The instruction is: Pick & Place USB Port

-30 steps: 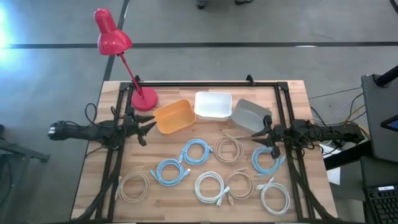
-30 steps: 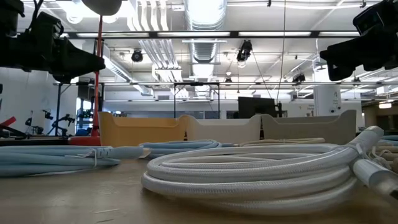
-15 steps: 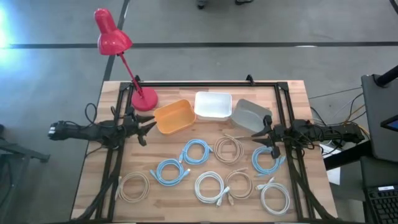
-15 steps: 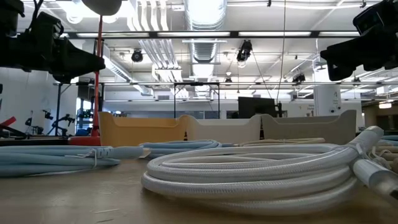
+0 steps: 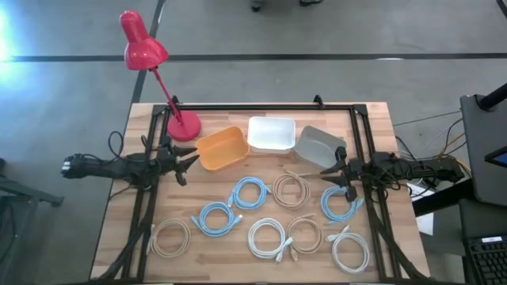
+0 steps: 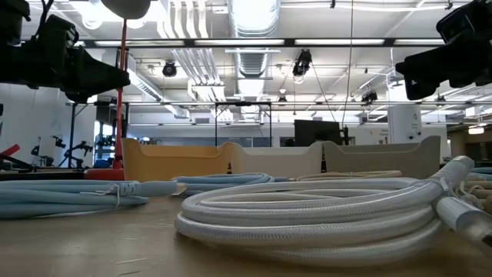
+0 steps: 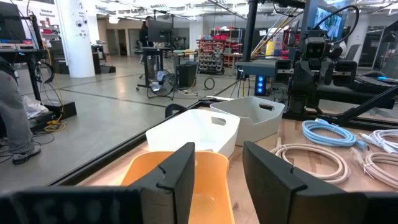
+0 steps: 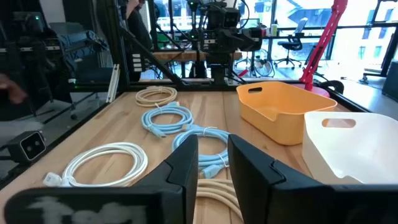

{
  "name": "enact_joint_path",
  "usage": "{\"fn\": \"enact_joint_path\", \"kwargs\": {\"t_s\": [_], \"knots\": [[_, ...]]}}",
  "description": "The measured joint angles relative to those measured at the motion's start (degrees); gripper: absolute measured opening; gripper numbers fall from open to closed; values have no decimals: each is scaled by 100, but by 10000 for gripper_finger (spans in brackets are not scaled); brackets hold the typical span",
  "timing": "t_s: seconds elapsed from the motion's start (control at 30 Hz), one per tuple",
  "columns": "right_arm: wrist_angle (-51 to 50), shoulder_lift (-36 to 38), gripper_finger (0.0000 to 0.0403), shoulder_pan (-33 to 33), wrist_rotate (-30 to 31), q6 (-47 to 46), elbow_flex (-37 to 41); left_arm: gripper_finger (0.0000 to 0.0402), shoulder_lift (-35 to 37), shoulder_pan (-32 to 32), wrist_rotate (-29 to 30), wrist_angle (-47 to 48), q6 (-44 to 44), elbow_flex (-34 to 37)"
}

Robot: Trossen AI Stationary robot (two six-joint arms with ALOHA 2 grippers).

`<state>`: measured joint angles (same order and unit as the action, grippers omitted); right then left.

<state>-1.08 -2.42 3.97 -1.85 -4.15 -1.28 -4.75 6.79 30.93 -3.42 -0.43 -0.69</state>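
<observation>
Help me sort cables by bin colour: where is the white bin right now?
In the high view the white bin sits at the table's far edge, middle of three, between the orange bin and the grey bin.

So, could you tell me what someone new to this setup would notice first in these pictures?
Probably the bright red desk lamp leaning out past the wooden table's far left corner. Next, the row of three plastic bins along the far side: orange, white and grey. In front of them lie coiled blue, beige and white cables, with an open, empty pincer at each side, left and right.
</observation>
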Motion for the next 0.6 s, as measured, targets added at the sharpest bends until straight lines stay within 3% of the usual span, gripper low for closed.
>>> {"fn": "enact_joint_path", "kwargs": {"t_s": [0.27, 0.6], "knots": [[393, 0, 85, 0, 72, -958, 1, 140, 2, 2, 1, 0, 0, 0], [1185, 0, 67, 0, 525, 177, 1, 140, 0, 0, 3, -73, 12, 8]]}}
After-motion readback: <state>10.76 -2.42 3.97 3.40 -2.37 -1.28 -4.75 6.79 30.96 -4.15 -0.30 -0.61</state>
